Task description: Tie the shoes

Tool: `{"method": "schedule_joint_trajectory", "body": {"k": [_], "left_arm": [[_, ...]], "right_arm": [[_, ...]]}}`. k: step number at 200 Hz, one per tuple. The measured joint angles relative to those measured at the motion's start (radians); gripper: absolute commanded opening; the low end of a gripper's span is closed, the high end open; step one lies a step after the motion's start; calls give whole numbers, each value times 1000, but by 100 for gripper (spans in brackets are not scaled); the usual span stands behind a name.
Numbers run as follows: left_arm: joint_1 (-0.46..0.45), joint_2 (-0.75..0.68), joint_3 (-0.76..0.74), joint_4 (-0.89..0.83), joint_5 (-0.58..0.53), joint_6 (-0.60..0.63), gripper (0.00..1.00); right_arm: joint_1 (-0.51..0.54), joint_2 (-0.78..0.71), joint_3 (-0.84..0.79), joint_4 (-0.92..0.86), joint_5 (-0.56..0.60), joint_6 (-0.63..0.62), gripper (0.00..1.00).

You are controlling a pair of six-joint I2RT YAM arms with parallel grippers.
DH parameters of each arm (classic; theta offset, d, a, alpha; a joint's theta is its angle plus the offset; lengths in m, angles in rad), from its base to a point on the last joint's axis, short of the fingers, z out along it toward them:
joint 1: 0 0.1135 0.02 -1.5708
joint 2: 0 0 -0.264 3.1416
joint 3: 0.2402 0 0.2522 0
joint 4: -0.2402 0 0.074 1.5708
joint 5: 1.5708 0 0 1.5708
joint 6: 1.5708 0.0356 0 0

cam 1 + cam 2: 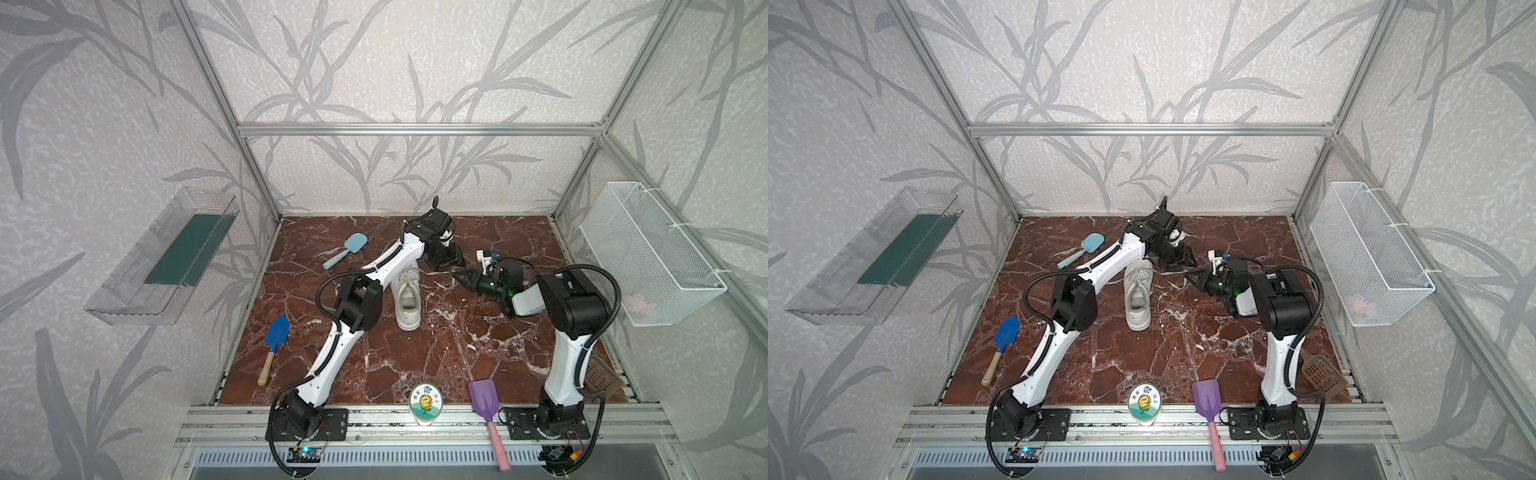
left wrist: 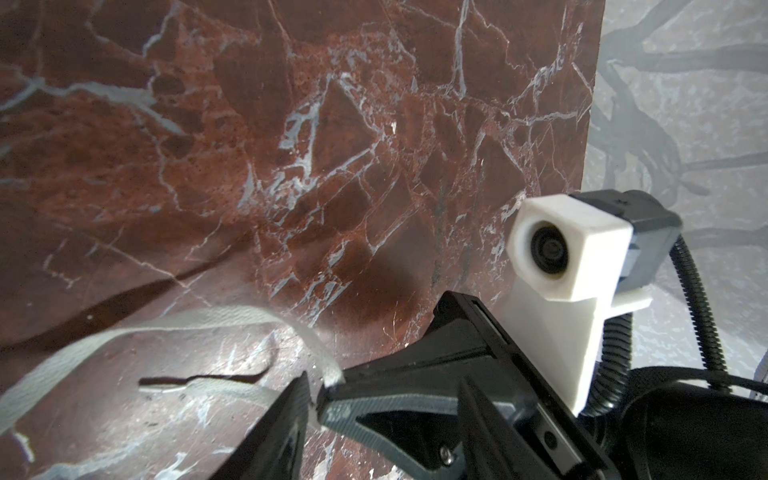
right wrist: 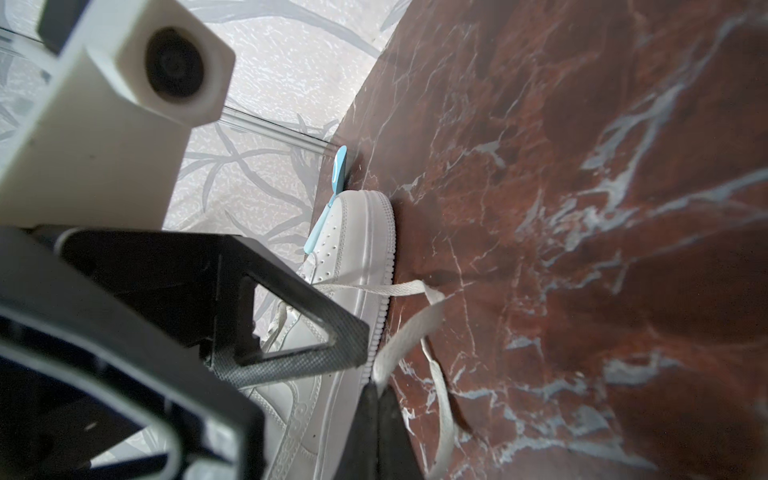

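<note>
As both arms reach in, they meet at two o'clock of the shoe.
The left gripper has jaws apart; the right gripper clamps a lace. One shoe, four scoops.

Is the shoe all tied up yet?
Not yet. Done: the sneaker is laced, and the right gripper is shut on one lace. In hand: that lace, held beside the sneaker. Left: the left gripper hangs open and empty, a second lace lies loose on the table, and no knot shows.

upright white sneaker, laces untied
</note>
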Motion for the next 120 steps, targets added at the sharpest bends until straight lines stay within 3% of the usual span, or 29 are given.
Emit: {"method": "schedule_joint_trajectory", "body": {"k": [41, 55, 78, 120], "left_arm": [[26, -58, -35, -10, -26, 21, 60], [39, -88, -49, -15, -34, 29, 60], [60, -141, -82, -23, -48, 45, 60], [96, -240, -181, -25, -78, 71, 59]], "right_arm": [[0, -10, 0, -89, 26, -44, 0], [0, -19, 0, -129, 29, -56, 19], [0, -50, 1, -216, 44, -88, 40], [0, -142, 42, -451, 91, -182, 57]]}}
